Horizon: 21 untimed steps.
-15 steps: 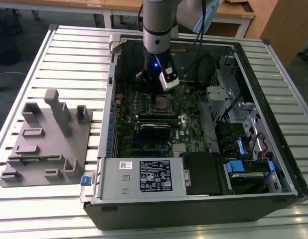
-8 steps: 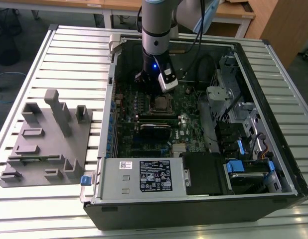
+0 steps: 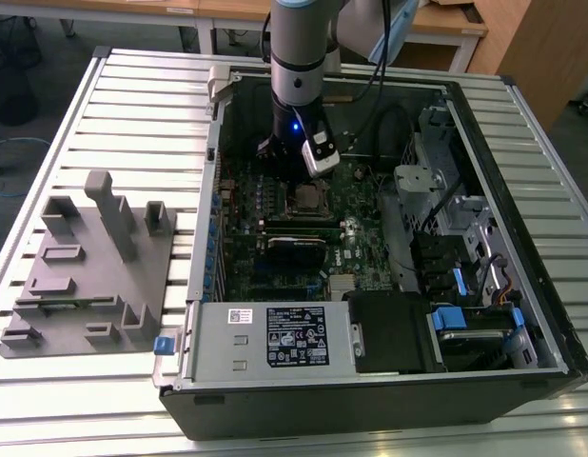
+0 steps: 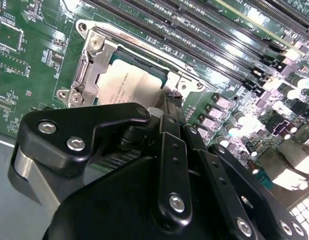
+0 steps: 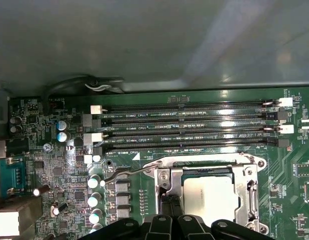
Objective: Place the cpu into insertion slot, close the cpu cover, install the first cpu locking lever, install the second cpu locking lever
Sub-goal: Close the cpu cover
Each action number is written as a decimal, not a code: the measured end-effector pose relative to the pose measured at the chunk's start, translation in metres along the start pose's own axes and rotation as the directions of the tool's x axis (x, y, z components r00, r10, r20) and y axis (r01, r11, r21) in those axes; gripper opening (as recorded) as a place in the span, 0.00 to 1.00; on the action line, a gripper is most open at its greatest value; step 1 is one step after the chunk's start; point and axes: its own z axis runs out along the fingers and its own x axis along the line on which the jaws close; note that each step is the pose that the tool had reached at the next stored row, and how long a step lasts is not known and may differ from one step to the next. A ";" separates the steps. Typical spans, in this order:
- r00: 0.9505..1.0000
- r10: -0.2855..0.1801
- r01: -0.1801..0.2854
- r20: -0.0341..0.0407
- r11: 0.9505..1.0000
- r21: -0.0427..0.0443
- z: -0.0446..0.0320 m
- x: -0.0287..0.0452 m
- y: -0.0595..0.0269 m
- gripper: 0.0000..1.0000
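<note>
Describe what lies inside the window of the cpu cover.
The cpu shows its dull silver top through the window of the cpu cover in both wrist views. The contact field beneath is hidden by the cpu.

Soft, even light from overhead fills the exterior view: the ribbed table [image 3: 132,105] is pale and bright, while the inside of the computer case [image 3: 370,405] lies in shade, darkest under the arm [image 3: 299,57], where a small blue lamp [image 3: 295,124] glows. In the second wrist view glare washes the memory slots [image 4: 204,35] and the board [image 4: 289,170] near-white in patches, and the cpu [image 4: 127,85] shines too. In the first wrist view the case wall [image 5: 154,35] is a hazy grey blur with a faint sheen.
</note>
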 end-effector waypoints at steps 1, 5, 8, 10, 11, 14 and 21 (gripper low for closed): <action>1.000 0.000 0.000 0.000 1.000 0.000 -0.0004 0.0000 0.0000 0.10; 1.000 0.000 0.000 0.000 1.000 0.000 -0.0053 -0.0002 0.0000 0.10; 1.000 0.000 0.000 0.000 1.000 0.000 -0.0097 -0.0003 0.0000 0.10; 1.000 0.000 0.000 0.000 1.000 0.000 -0.0128 -0.0004 0.0000 0.10; 1.000 0.000 0.000 0.000 1.000 0.000 -0.0135 -0.0005 0.0000 0.10; 1.000 0.000 0.000 0.000 1.000 0.000 -0.0135 -0.0005 0.0000 0.10; 1.000 0.000 0.000 0.000 1.000 0.000 -0.0133 -0.0067 0.0004 0.10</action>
